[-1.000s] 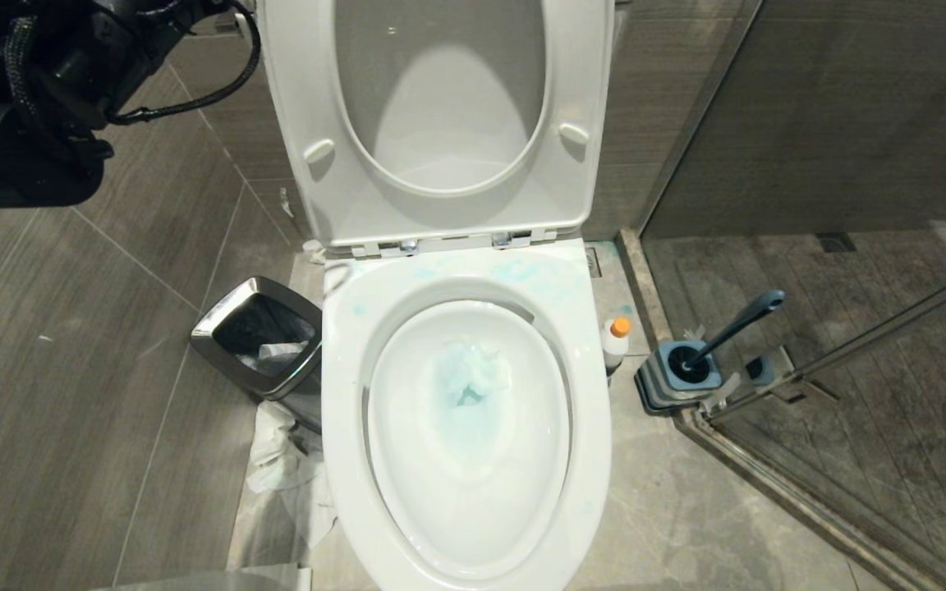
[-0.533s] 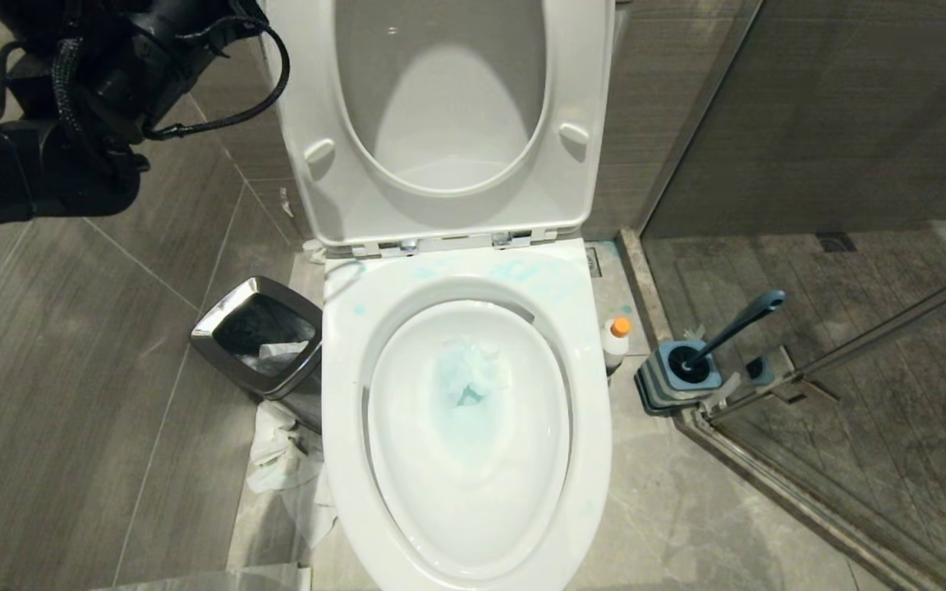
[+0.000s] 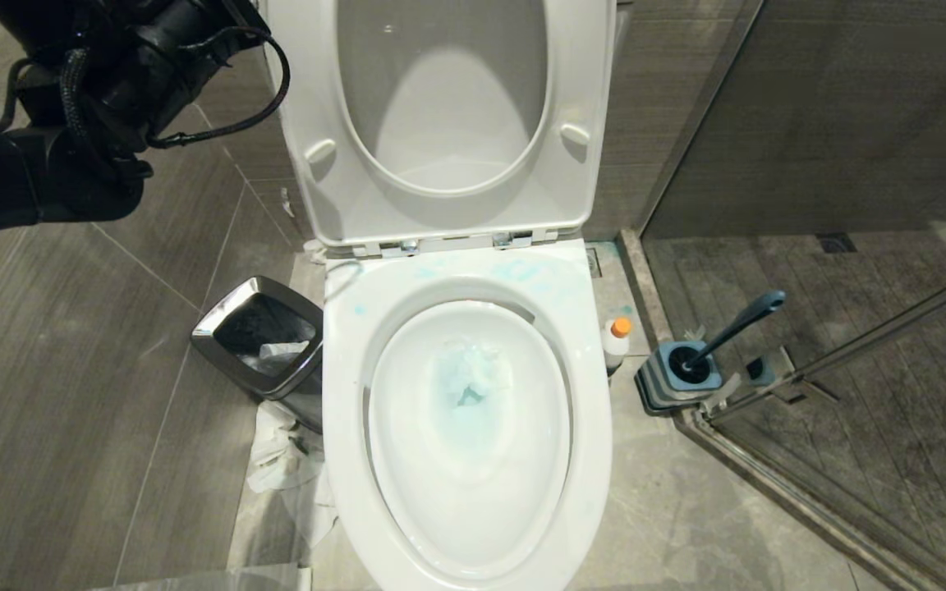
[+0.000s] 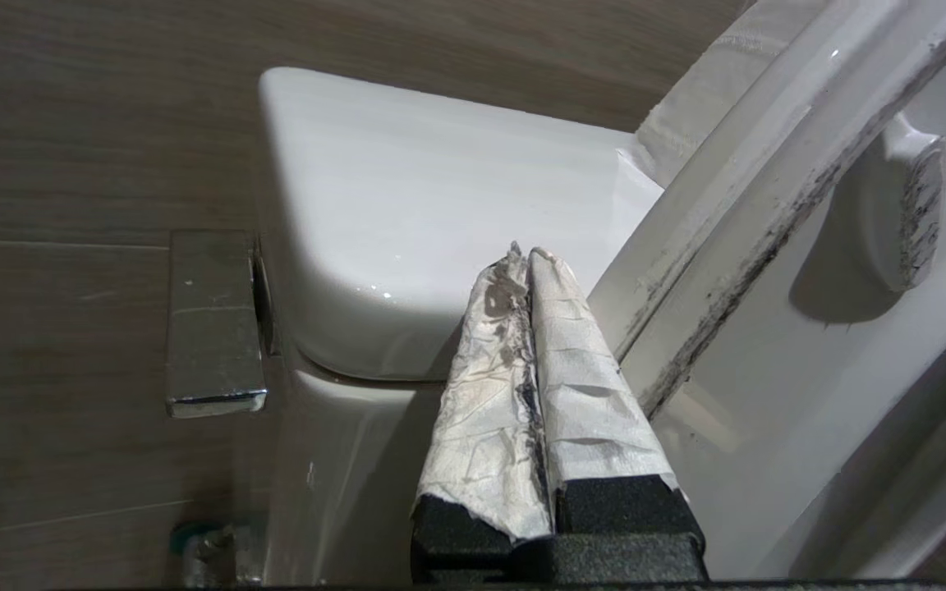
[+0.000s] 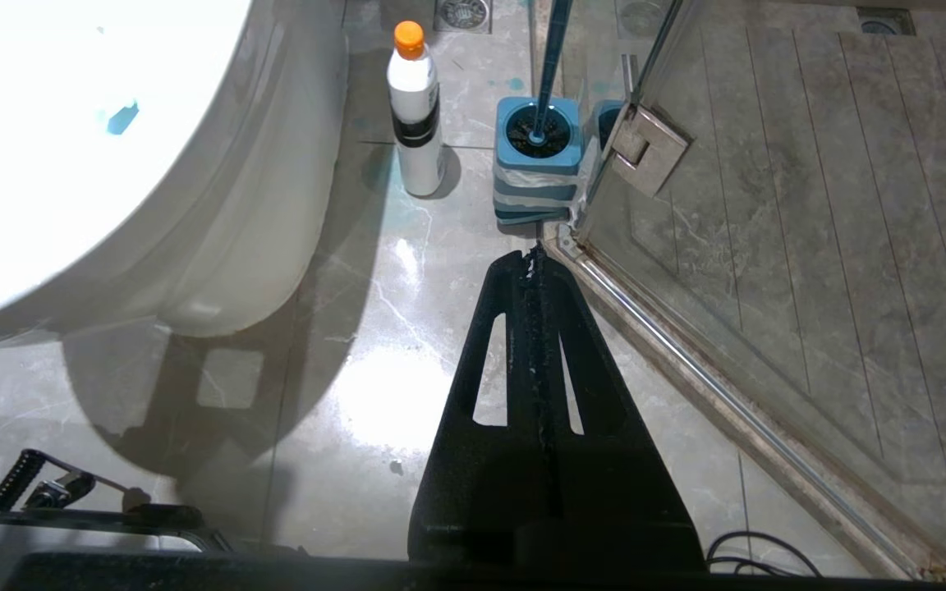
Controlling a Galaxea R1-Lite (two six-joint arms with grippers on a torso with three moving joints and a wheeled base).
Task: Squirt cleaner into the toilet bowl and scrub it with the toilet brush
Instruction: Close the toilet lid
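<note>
The white toilet bowl stands open, its seat and lid raised; blue cleaner tints the water and blue smears mark the back rim. The cleaner, white with an orange cap, stands on the floor right of the bowl. Beside it the toilet brush rests in its square blue holder. My left gripper is shut and empty, its taped fingers close to the cistern beside the raised lid. My right gripper is shut and empty, low over the floor before the holder.
A steel-rimmed waste bin stands left of the bowl with crumpled paper on the floor by it. The glass shower door and its hinge crowd the brush holder. A chrome flush lever sticks out of the cistern's side.
My left arm has shifted a little to the right, toward the raised lid. The bowl, bottle and brush stand where they were.
</note>
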